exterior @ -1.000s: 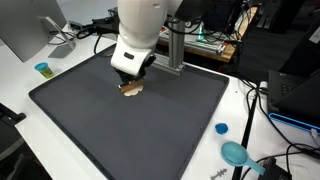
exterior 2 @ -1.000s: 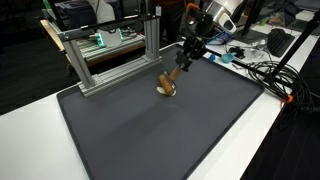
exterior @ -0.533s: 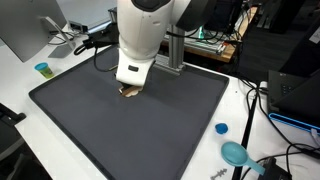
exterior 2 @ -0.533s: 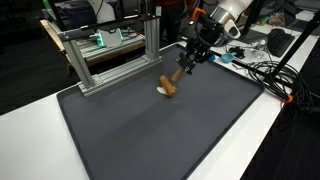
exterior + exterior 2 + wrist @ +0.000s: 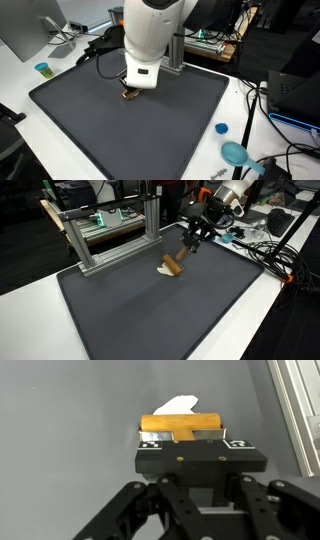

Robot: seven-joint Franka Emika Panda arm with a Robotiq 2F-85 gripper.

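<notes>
Clearly the gripper [image 5: 192,240] is clamped on the handle of a wooden tool [image 5: 176,262], the jaws drawn in tight on either side of it. In the wrist view the gripper [image 5: 190,446] has the tool's crossbar head [image 5: 180,424] just beyond its fingertips, with a white piece showing behind the bar. In an exterior view the tool slants down from the jaws, its head low over the grey mat [image 5: 150,320]; whether it touches is unclear. The arm comes in from the far side, wrist tilted, gripper aimed downward at the mat's rear part. Near it stands a metal frame [image 5: 110,235]. In an exterior view a blue cap [image 5: 221,128] lies well apart, off the mat.
</notes>
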